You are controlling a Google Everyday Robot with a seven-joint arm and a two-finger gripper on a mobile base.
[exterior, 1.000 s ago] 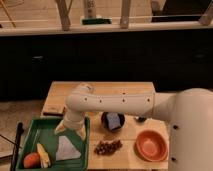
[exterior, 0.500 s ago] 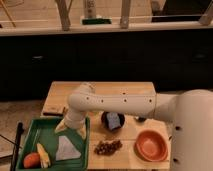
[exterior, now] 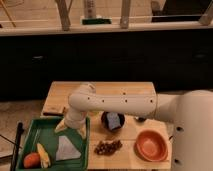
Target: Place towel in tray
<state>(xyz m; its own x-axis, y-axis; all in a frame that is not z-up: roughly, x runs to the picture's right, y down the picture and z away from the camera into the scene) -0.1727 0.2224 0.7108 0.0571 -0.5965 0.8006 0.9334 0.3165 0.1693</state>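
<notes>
The towel [exterior: 66, 148], a small pale grey-blue cloth folded to a rough triangle, lies flat inside the green tray [exterior: 31, 131] at the front left of the table. My gripper [exterior: 71, 129] hangs just above the tray's back part, a little behind the towel and apart from it. Its two yellowish fingers [exterior: 81, 131] are spread open and hold nothing. The white arm reaches in from the right.
An orange fruit [exterior: 31, 160] and a yellow piece [exterior: 44, 155] lie in the tray's front left. A dark bowl with a bluish piece [exterior: 113, 121], a dark cluster [exterior: 107, 146] and an orange bowl [exterior: 151, 145] stand to the right. A wooden board [exterior: 54, 102] lies behind.
Almost nothing differs. The towel lies in the tray in all frames, and the open gripper stays just above and behind it.
</notes>
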